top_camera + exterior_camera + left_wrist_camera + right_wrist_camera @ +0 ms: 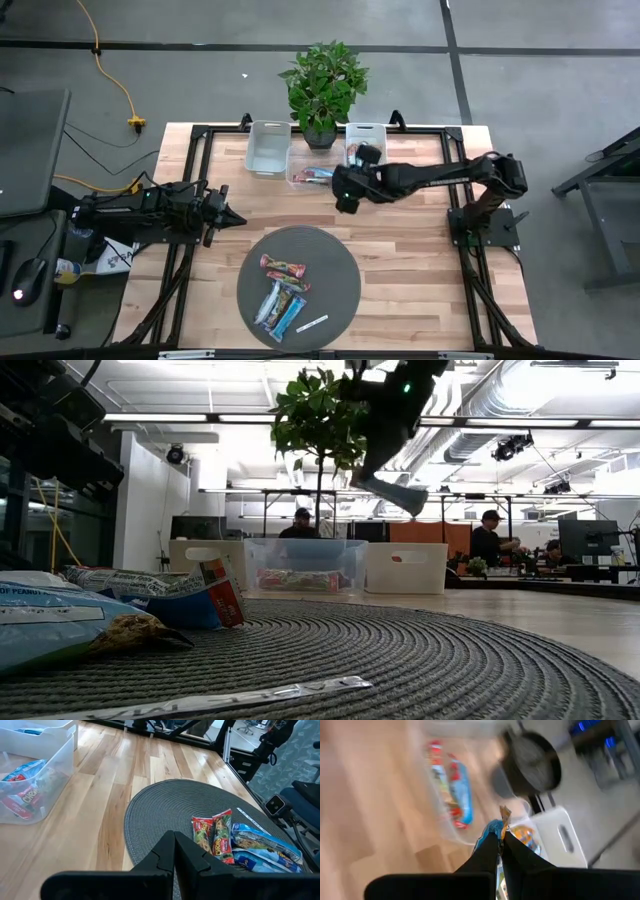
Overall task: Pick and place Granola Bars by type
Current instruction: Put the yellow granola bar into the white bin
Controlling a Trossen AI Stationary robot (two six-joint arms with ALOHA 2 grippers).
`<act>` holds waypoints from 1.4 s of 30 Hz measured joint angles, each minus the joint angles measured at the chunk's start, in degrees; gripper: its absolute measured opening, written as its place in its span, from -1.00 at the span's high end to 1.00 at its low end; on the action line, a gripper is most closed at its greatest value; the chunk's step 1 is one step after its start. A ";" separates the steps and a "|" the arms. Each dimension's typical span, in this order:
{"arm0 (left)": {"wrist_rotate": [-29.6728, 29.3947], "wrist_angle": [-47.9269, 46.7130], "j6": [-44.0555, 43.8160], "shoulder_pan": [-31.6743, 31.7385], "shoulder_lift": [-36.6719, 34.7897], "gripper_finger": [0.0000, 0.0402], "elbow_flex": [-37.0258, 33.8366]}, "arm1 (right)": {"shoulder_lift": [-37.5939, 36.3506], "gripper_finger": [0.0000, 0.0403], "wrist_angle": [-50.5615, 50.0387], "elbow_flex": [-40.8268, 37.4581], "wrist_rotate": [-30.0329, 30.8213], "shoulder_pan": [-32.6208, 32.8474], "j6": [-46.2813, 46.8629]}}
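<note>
Several granola bars in light blue and red-green wrappers lie flat on a round grey mat; they also show in the left wrist view and low view. My right gripper is high above the table by the bins, shut on a light blue bar. More red bars lie in the clear bin. My left gripper, shut and holding nothing, hovers left of the mat. My right gripper pinches the light blue bar between its two fingers. The bar's crimped end sticks out past the fingertips. In the low view the bar hangs tilted below the fingers, lifted clear above the bins.
A white bin stands left of the clear bin and another white bin to its right, with a potted plant behind them. A thin white strip label lies on the mat's near part. Bare wood lies between mat and bins.
</note>
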 joint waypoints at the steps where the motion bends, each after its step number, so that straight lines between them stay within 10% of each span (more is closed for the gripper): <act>1: 0.00 0.00 -0.01 -0.01 0.00 1.00 -0.01 | 0.19 1.00 -0.19 -0.02 -0.05 -0.76 2.10; 19: 0.04 -0.17 -0.01 -0.01 0.00 1.00 0.01 | 3.10 1.00 -13.83 0.00 2.10 -13.17 34.15; 32: 0.09 -0.21 -0.01 0.00 -0.01 1.00 0.01 | -3.90 1.00 -16.54 -1.77 -0.09 -23.68 29.15; 42: 0.22 -0.22 0.00 0.00 0.00 1.00 0.01 | -24.34 1.00 3.10 -23.18 -17.83 -33.73 25.11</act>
